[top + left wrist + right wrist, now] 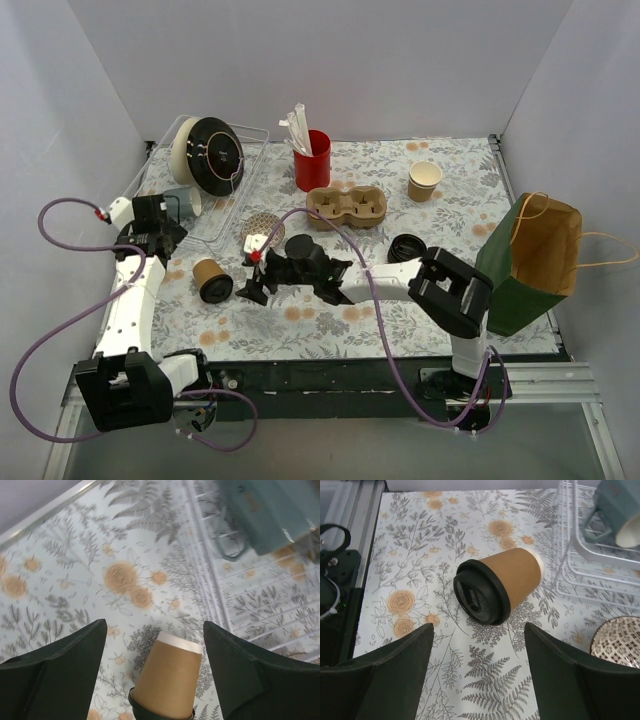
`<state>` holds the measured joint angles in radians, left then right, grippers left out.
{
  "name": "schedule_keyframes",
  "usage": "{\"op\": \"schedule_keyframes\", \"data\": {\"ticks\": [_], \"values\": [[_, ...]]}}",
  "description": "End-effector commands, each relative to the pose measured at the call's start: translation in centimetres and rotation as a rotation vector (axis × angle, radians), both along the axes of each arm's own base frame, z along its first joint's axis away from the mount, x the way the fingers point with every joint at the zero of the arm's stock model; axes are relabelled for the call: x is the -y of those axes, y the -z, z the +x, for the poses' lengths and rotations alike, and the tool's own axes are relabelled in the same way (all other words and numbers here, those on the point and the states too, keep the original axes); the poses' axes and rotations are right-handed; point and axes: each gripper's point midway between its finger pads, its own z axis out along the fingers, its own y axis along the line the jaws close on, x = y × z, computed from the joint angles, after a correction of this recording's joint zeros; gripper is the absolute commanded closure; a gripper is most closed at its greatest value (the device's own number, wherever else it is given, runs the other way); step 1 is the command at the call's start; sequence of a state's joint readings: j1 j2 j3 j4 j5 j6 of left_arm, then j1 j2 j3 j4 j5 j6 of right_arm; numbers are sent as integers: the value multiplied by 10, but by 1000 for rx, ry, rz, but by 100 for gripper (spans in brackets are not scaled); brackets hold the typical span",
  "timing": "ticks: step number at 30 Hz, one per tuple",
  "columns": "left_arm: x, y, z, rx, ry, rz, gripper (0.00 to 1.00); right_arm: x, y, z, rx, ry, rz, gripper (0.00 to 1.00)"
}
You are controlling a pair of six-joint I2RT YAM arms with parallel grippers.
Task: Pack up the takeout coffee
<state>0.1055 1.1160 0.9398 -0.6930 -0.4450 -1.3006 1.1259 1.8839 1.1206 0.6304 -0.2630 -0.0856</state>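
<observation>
Now takeout coffee on side, lidded — right claw spread, nearby

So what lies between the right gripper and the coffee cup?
Nothing but bare flowered tablecloth. The right wrist view shows the coffee cup lying on its side just beyond the open right gripper, with only cloth in the gap.

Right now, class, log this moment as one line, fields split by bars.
takeout coffee: lidded, on its side | left gripper: jaws open, empty | right gripper: jaws open, empty | paper bag: open, upright
</observation>
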Motion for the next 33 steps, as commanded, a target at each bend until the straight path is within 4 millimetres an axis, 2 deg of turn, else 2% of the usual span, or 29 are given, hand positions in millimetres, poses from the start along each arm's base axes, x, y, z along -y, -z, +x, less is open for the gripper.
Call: {"op": "schedule_keyframes", "data": {"ticks": [1, 2, 3, 6, 8, 12, 17, 20, 26, 27, 30, 33], "values": [[-10, 19, -34, -33, -252, -115, 24, -19, -15, -10, 233, -168, 121, 19], [-9, 27, -38, -44, -278, -136, 25, -22, -16, -5, 279, -170, 123, 19], [-6, 31, -40, -49, -286, -156, 26, -24, -4, -1, 292, -172, 100, 19], [1, 45, -43, -50, -271, -191, 28, -29, 8, -3, 346, -226, 94, 19], [3, 49, -41, -30, -249, -194, 28, -33, 9, -4, 377, -244, 120, 20], [8, 62, -44, -47, -216, -207, 30, -42, 25, 12, 396, -192, 108, 21], [19, 79, -45, -59, -184, -255, 34, -47, 17, 36, 437, -85, 143, 19], [14, 88, -45, -83, -188, -228, 34, -50, 23, 44, 439, -72, 136, 20], [6, 93, -40, -104, -198, -190, 34, -54, 25, 51, 457, -85, 135, 20], [5, 94, -40, -109, -201, -186, 34, -55, 31, 51, 456, -99, 124, 20], [5, 94, -38, -109, -202, -185, 34, -60, 41, 45, 432, -158, 113, 23], [5, 95, -36, -104, -198, -187, 34, -63, 41, 38, 422, -200, 130, 28]]}}
